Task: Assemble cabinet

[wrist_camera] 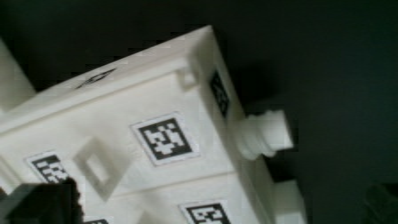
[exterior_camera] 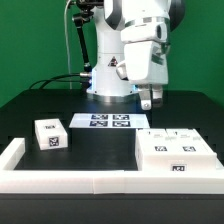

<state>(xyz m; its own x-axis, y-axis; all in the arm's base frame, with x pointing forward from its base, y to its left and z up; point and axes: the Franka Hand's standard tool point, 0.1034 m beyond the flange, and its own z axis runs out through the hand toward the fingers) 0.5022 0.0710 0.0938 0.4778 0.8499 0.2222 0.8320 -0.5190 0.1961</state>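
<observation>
Though gripper [exterior_camera: 149,101] hangs over cabinet [exterior_camera: 176,155] — w/o contact — it's spread open.

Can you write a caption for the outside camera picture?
Robot gripper hovers above the white cabinet; small block sits apart.

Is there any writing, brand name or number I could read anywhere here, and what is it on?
No words, brands or numbers can be read.
There are only black-and-white square tags, which are patterns, not text: on the cabinet body, the small white block and the marker board.
</observation>
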